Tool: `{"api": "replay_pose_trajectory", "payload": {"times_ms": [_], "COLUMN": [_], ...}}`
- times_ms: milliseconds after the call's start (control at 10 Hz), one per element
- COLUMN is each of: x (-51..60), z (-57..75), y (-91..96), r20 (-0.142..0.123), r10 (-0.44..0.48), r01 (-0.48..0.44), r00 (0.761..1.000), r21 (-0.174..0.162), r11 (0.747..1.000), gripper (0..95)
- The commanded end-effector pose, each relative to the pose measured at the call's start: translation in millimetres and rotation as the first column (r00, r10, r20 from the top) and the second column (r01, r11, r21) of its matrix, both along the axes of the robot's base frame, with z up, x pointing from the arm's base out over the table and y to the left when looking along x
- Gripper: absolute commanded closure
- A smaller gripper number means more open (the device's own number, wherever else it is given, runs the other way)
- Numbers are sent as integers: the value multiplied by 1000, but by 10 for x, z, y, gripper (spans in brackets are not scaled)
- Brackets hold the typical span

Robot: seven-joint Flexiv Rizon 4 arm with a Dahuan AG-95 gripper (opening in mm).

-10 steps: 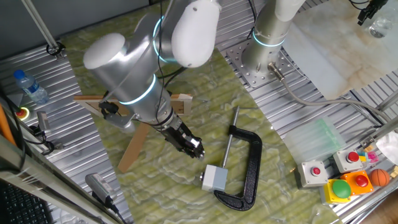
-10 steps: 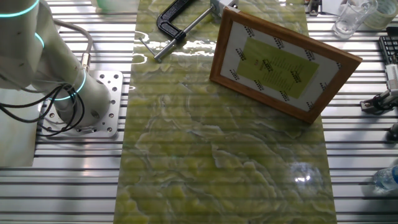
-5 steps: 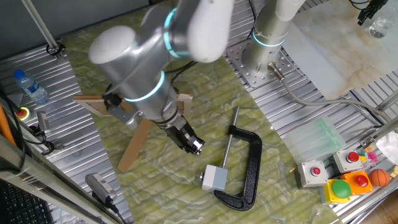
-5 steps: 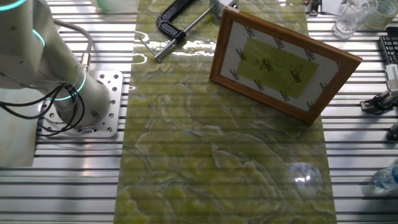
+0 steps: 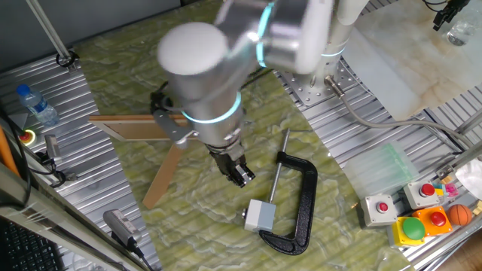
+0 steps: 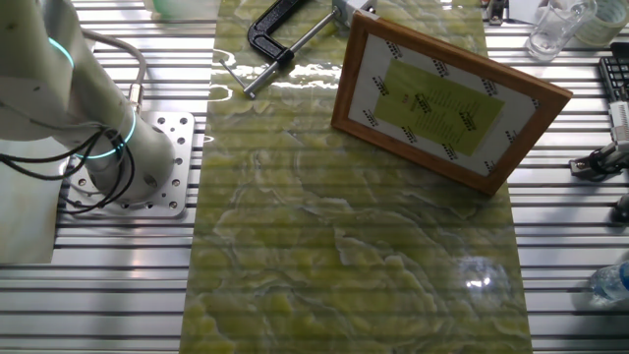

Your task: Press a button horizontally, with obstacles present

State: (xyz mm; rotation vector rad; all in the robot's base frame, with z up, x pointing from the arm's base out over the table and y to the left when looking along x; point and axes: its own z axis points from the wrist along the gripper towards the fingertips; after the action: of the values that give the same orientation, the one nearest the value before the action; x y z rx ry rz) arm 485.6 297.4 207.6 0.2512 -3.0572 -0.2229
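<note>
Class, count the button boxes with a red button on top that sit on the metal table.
2. One grey box with a red button stands left of the yellow green-button box; a second grey box with a red button stands behind that yellow box. Others may lie outside the frame.

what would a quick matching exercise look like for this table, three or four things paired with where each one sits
Things:
1. small light-grey cube-like button box
2. black metal C-clamp
3. clear plastic water bottle
4. yellow box with a green button

Places:
A. far left, on the ribbed metal
B. lower right corner, beside an orange ball
C. right of the grey box
D. just below the claw

Pairs: 1-D, 2-C, 3-A, 4-B
</note>
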Motion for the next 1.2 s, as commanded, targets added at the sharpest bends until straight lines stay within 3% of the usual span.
{"api": "replay_pose_trajectory", "payload": {"times_ms": [100, 300, 600, 1200], "x": [-19, -12, 64, 67], "z": [75, 93, 6, 6], "y": [-128, -237, -374, -451], "r20": [63, 83, 89, 100], "r10": [-36, -49, -52, -38], "r01": [44, 61, 65, 51], "r00": [997, 995, 995, 994], "r21": [-133, -141, -141, -132], "r11": [990, 988, 988, 990], "gripper": [950, 950, 950, 950]}}
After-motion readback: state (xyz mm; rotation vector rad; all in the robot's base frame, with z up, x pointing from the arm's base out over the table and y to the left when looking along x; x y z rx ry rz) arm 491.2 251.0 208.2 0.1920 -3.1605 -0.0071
